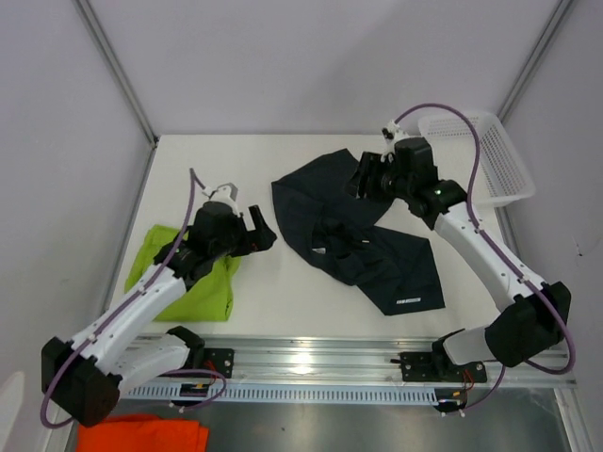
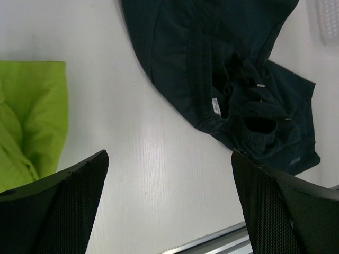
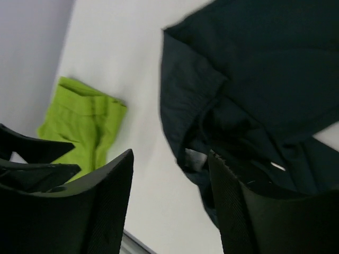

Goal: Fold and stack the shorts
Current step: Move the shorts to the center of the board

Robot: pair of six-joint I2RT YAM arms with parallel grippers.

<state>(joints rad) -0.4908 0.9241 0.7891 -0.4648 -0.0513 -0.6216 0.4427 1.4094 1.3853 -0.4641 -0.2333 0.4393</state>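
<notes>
Dark shorts (image 1: 363,240) lie crumpled mid-table. They run diagonally from far centre toward near right, with the waistband and drawstring bunched in the middle and a small white logo at the near-right hem. Lime shorts (image 1: 212,287) sit in a compact, roughly folded patch on the near left of the table (image 1: 283,160), partly under the left arm. They are well apart from the dark pair, so the two are not stacked.

Left jaws: wide apart, holding nothing, hovering over bare table between the two pairs. In the left wrist view, lime fabric lies out past one finger (image 2: 63,211). The dark pair lies ahead and toward the other finger. The jaws touch neither pair.

Right jaws: parted to a moderate width, nothing visibly clamped. They hang over the far edge of the dark shorts. In the right wrist view, the gap shows bare table and the dark pair's folded edge. One finger (image 3: 249,211) overlaps the dark fabric in frame; cannot tell whether it touches. The lime pair is far off past the other finger.

White mesh basket (image 1: 490,160) sits at the far right corner of the table, clear of the dark shorts. Orange cloth (image 1: 141,435) lies off the table, below the rail at near left.
</notes>
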